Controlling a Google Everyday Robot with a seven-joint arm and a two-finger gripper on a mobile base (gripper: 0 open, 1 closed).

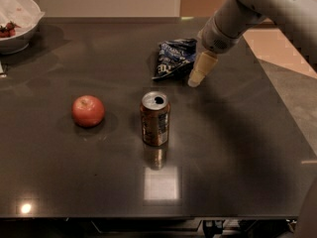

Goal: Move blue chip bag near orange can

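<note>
Dark, glossy bench [237,162], viewed from in front and above. Far left, at the back: white bowl [17,31] with something red inside. Further right, nearer the front: round red apple [88,111]. Right of the apple, clearly apart from it: orange can [155,119], upright, opening on top. Behind the can and slightly right, apart from it: blue chip bag [173,58], crumpled, lying on the bench. Just beside the bag's right edge: end effector [200,72], cream-coloured, angled down, tip low over the bench. Touching the bag or not: cannot tell. Open or closed: open. Grey arm [247,9] rising to the upper right.

Probably very light, soft and crinkly, with slick foil, so likely to slide or collapse rather than resist. Best pinched at a raised crease or the puffed upper edge, firmly but without crushing. Only a short carry to the can, with care not to topple it.
</note>
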